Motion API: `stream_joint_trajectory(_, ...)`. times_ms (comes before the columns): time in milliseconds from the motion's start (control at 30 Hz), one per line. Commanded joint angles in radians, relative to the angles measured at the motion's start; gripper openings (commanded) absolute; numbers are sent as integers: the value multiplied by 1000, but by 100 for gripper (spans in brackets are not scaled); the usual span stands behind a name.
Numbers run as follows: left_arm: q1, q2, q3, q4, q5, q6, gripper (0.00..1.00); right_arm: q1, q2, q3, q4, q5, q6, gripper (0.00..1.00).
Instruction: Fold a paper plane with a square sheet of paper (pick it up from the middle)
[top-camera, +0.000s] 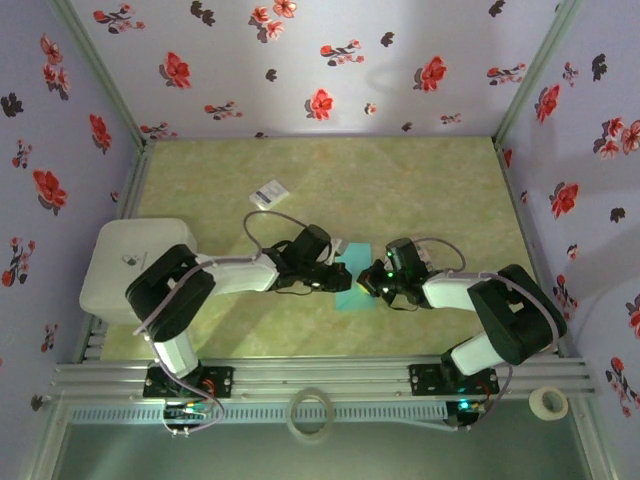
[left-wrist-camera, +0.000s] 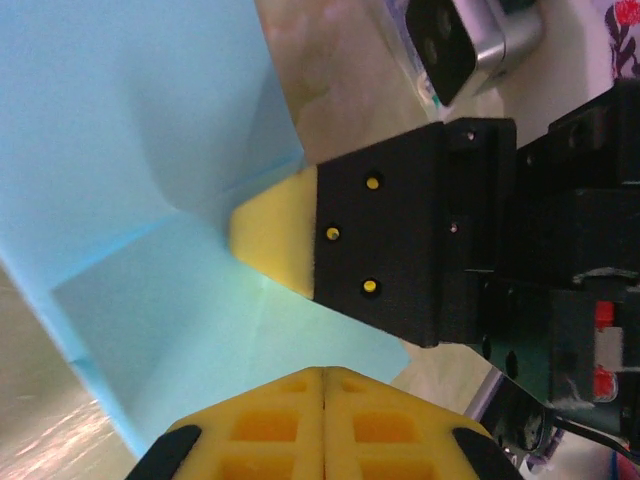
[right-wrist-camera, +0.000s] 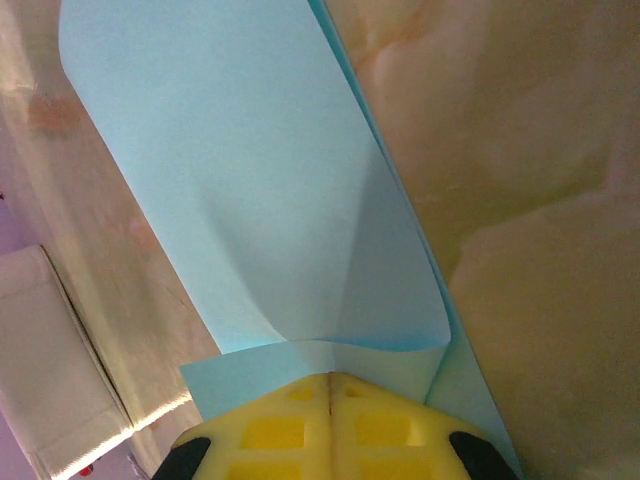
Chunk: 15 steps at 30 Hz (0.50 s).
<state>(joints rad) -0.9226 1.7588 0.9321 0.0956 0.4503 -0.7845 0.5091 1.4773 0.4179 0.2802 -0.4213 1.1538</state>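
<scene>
Clenched left gripper (left-wrist-camera: 323, 375) and clenched right gripper (right-wrist-camera: 330, 380) at the creased square sheet of paper (right-wrist-camera: 250, 180)

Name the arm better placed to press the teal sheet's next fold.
Left, probably. The right gripper, shut, rests its tip on the square sheet of paper where creases meet, seemingly pinning it; the left gripper, shut, sits over the sheet's edge, free to press.

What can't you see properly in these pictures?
Top view: part of the sheet of paper hides under the left hand and right hand.
Top view: the small card is too small to read.
Left wrist view: the paper runs off the top edge.
Right wrist view: yellow fingers cover its near edge.
</scene>
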Motion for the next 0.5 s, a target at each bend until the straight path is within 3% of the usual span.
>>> stream_joint_trajectory(0,-13,44,42,-10,79,-22,7,6,1,-16,-30,41,13,2)
stream_joint_trajectory(467,-18,148,49,-18,67,-34,8,6,5,-13,-38,39,2,2)
